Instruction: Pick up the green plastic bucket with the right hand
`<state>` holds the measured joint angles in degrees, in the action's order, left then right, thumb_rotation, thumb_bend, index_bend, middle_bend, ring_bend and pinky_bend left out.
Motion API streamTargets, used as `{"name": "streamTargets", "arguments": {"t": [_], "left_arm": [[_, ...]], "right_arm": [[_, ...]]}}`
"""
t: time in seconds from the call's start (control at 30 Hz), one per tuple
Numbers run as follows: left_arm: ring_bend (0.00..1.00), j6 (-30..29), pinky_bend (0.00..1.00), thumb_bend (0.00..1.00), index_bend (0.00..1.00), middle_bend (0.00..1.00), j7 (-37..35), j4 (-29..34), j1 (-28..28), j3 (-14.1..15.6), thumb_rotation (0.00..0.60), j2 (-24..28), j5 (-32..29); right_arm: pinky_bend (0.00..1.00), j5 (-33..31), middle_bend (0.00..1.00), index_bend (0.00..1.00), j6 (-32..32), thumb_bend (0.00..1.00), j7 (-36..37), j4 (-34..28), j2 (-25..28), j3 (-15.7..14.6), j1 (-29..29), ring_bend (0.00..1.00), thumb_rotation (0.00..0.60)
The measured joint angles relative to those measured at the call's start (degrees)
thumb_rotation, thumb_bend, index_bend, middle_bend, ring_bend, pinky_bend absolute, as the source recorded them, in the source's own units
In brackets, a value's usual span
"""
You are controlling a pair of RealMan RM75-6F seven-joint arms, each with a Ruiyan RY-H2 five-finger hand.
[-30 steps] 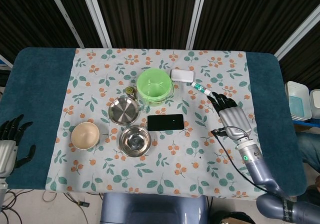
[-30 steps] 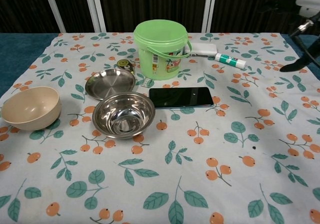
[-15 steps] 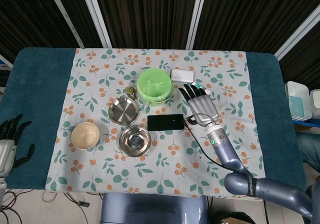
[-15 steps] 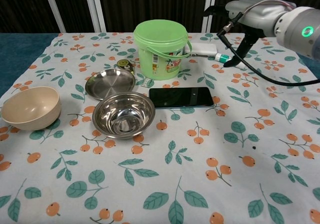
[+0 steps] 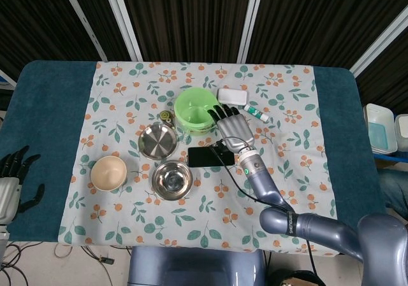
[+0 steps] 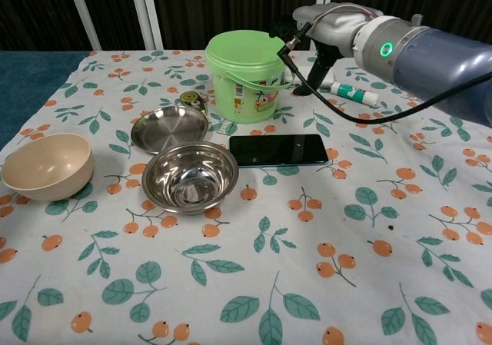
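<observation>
The green plastic bucket (image 5: 196,109) is standing upright, not yet lifted, near the far middle of the leaf-and-orange patterned tablecloth (image 5: 127,228). The right hand (image 5: 234,128) is being held just beside the bucket's right rim, fingers spread and gripping nothing; contact cannot be told. Grasping and lifting are judged as left. The bucket is smooth, round and open-topped, its thin bail handle (image 6: 261,84) hanging down across the front.
</observation>
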<state>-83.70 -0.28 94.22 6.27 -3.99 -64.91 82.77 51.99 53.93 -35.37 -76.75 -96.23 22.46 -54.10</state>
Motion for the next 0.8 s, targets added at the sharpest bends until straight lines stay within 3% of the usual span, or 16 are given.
{"name": "streamTargets", "arguments": {"t": [0.2,0.8], "left_arm": [[0.00,0.55,0.00,0.40,0.14,0.00,0.10,0.20,0.17,-0.27,0.600,0.01,-0.90],[0.00,1.85,0.00,0.40,0.14,0.00,0.25,1.27,0.53,-0.62,0.600,0.39,-2.57]], "right_arm": [[0.20,-2.21,0.17,0.17,-1.68,0.29,2.00,2.59,-2.21,1.12,-2.66,0.16,0.600],[0.21,-0.97,0.26,0.24,-4.58,0.32,6.77,13.25,-8.74,0.25,-8.08,0.27,0.600]]}}
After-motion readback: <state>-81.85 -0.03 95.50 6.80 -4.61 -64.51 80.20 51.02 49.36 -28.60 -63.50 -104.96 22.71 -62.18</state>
